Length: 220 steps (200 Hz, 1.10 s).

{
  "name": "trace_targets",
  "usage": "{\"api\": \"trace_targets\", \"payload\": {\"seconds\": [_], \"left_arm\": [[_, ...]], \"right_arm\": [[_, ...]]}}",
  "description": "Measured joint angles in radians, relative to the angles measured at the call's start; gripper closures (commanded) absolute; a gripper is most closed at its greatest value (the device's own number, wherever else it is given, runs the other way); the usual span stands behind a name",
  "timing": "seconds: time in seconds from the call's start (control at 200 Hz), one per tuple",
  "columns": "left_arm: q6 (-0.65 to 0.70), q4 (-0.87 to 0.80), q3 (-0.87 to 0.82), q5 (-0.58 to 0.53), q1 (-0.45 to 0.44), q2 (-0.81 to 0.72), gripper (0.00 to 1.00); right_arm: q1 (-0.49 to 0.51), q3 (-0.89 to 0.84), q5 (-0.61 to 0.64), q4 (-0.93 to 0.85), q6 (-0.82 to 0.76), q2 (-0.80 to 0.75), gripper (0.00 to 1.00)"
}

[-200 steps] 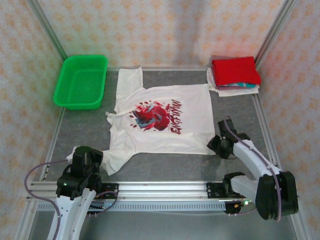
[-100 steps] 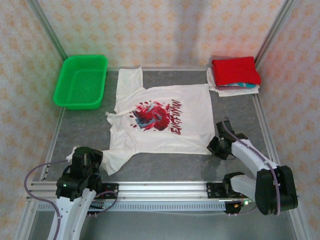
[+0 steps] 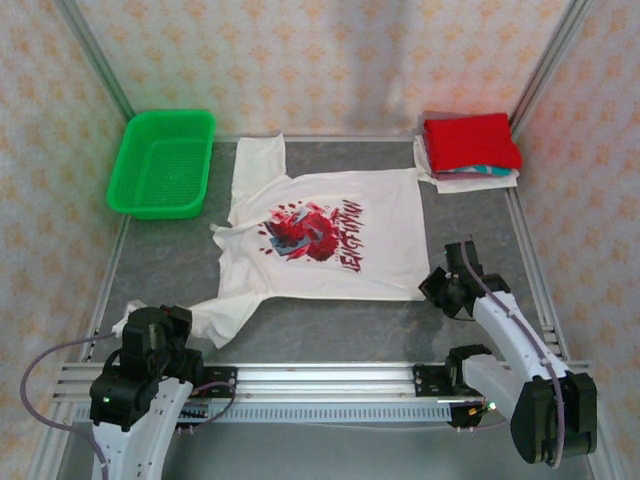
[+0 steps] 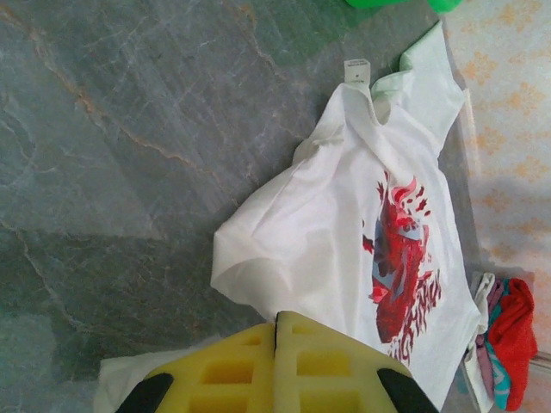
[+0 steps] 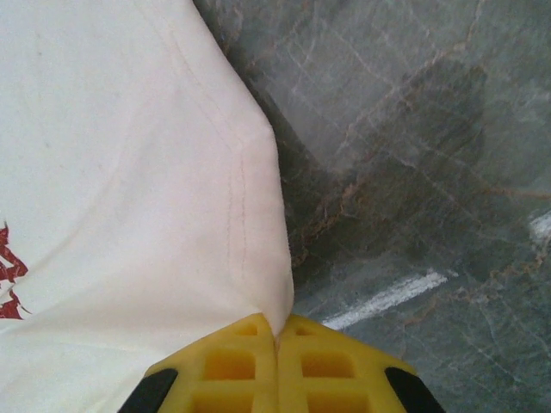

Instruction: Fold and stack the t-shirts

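- Cream-white t-shirt point(image 3: 390, 215) lies spread face up in the middle of the grey marbled table point(image 3: 330, 330), collar toward the left side, hem toward the right.
- Chest graphic point(image 3: 312, 232): a red splatter with pale blue patches. Red stylised lettering runs alongside it, and I cannot read it.
- Neck label point(image 4: 355, 69): small white tag at the collar, print too small to read.
- One sleeve point(image 3: 260, 160) lies flat toward the far edge. The near sleeve is drawn out in wrinkles toward the near-left corner.
- Left gripper point(image 4: 275, 320): yellow pads pressed together on the cloth of that near sleeve.
- Right gripper point(image 5: 277, 327): pads closed, pinching the near-right hem corner, stitching visible just above the pinch.
- Folded stack point(image 3: 470, 150) sits in the far-right corner, right next to the spread shirt: red tee on top, white and teal-edged layers beneath.
- Green mesh basket point(image 3: 165, 115) stands at the far left, just beside the far sleeve.
- Bare table surface shows between the shirt's near edge and the aluminium rail point(image 3: 320, 375), and in a strip between the hem and the right wall.
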Motion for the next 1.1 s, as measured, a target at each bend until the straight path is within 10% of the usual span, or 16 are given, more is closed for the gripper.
{"api": "trace_targets", "payload": {"seconds": [0.696,1.101], "left_arm": [[0.108,0.085,0.164,0.056,0.006,0.172,1.00],[0.279,0.215,0.351,0.092,0.006,0.554,1.00]], "right_arm": [[0.000,0.097,0.002,-0.076,-0.072,0.035,1.00],[0.000,0.267,0.037,-0.083,-0.158,0.232,1.00]]}}
